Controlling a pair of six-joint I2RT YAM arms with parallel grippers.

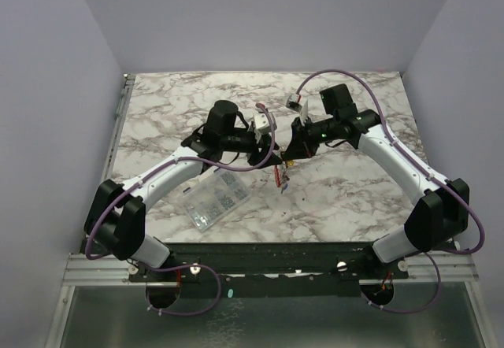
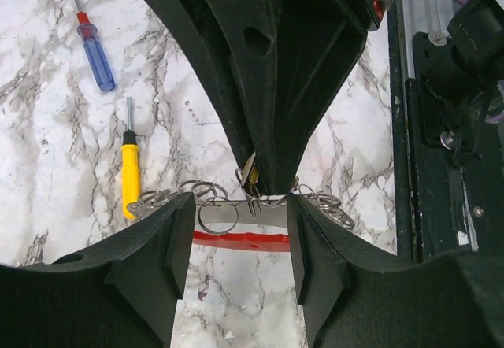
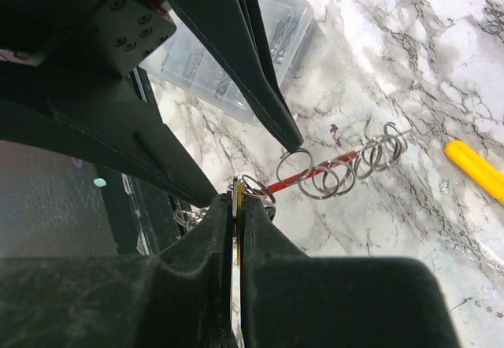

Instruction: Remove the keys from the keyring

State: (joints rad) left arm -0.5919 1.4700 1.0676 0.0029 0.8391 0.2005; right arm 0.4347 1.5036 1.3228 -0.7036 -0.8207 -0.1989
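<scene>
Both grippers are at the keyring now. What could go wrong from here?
The right gripper pinches only a thin edge of one key, so it may slip when pulled. Once the left gripper holds the keyring, a hard pull could twist it loose. The split rings sit crowded together and may snag.

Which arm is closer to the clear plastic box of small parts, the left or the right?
Left. The left arm runs close beside the clear plastic box, along its far-left edge; the right arm is far off, well to the box's right.
</scene>
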